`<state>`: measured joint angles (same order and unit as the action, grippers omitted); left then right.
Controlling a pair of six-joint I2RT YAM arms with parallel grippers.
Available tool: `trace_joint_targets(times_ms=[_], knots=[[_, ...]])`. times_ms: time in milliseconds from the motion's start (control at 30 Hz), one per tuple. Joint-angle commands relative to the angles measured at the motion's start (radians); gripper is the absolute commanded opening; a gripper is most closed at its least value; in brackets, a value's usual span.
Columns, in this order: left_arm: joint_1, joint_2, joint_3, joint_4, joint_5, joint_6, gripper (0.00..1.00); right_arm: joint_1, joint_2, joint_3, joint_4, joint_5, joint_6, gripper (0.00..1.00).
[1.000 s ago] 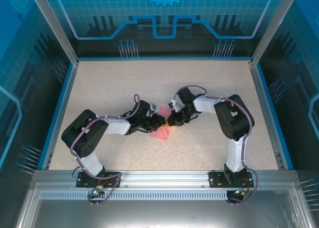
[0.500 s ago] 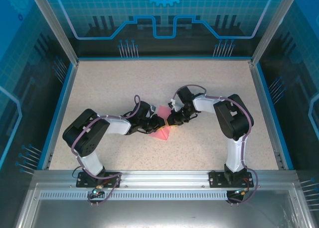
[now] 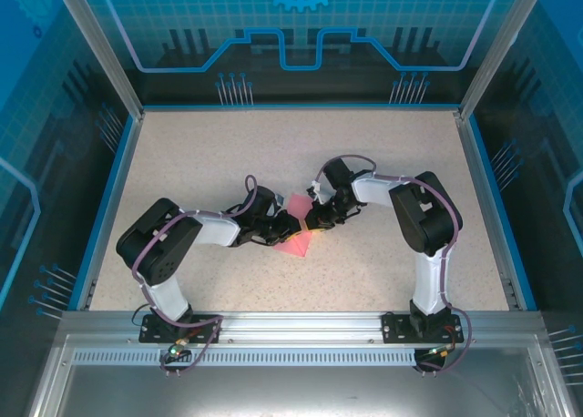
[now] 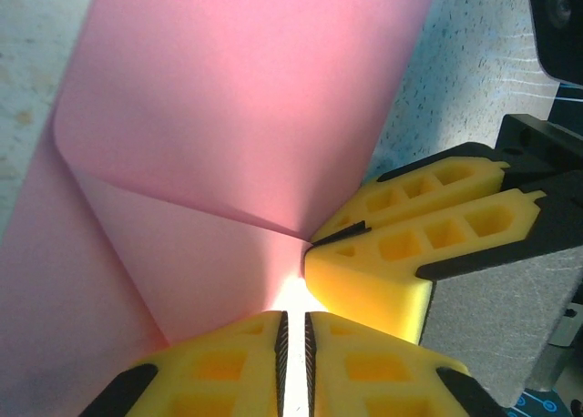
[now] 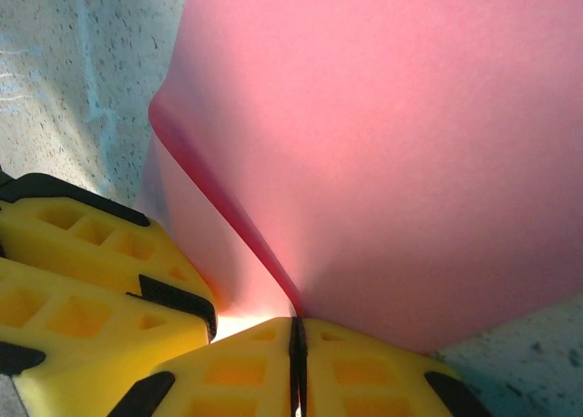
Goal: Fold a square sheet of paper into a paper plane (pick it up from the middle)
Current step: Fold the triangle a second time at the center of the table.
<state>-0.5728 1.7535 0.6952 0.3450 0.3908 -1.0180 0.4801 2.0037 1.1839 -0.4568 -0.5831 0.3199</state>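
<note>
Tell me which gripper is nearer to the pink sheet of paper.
Neither, it's a tie: both are at the square sheet of paper. The left gripper reaches it from the left, the right gripper from the right, their fingertips almost meeting.

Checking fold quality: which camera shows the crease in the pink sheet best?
Left wrist: the pink sheet is close up, its crease running as a clear line across it. Right wrist sees the pink sheet bulging, the fold edge-on. In top external it is a small pink patch, crease unreadable.
</note>
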Motion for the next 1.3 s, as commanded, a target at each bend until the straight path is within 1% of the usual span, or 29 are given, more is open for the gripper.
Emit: trace_joint_targets(times_ms=[0,433,533,600,633,700,800,867,900,933,1000,1067,1267], knots=[[-0.006,0.025,0.002,-0.029,-0.015,0.019,0.16,0.015,0.029,0.019,-0.026,0.023,-0.016,0.11],[-0.006,0.041,0.007,-0.066,-0.032,0.025,0.16,0.015,0.039,0.023,-0.032,0.029,-0.017,0.11],[-0.006,0.045,0.006,-0.073,-0.033,0.022,0.15,0.017,0.03,0.029,-0.042,0.029,-0.013,0.11],[-0.007,0.045,0.006,-0.085,-0.039,0.022,0.15,0.015,0.003,0.037,-0.047,0.031,-0.004,0.13],[-0.008,0.045,0.006,-0.092,-0.042,0.022,0.15,0.014,-0.013,0.04,-0.051,0.041,0.003,0.15],[-0.007,0.046,0.006,-0.113,-0.05,0.025,0.14,0.004,-0.077,0.035,-0.05,0.088,0.028,0.22],[-0.01,0.044,0.006,-0.132,-0.059,0.025,0.12,0.008,-0.183,0.003,-0.042,0.238,0.052,0.26],[-0.012,0.043,0.007,-0.146,-0.069,0.025,0.12,0.025,-0.218,-0.006,-0.048,0.29,0.052,0.25],[-0.014,0.043,0.009,-0.152,-0.072,0.028,0.11,0.035,-0.223,-0.009,-0.049,0.289,0.053,0.23],[-0.015,0.045,0.013,-0.155,-0.073,0.03,0.11,0.046,-0.218,-0.008,-0.05,0.274,0.053,0.21],[-0.016,0.047,0.015,-0.155,-0.077,0.029,0.11,0.066,-0.185,0.0,-0.054,0.229,0.057,0.14],[-0.018,0.047,0.016,-0.156,-0.082,0.026,0.1,0.083,-0.151,0.0,-0.045,0.201,0.067,0.09],[-0.018,0.041,0.013,-0.166,-0.093,0.026,0.08,0.098,-0.085,-0.006,-0.007,0.137,0.082,0.06]])
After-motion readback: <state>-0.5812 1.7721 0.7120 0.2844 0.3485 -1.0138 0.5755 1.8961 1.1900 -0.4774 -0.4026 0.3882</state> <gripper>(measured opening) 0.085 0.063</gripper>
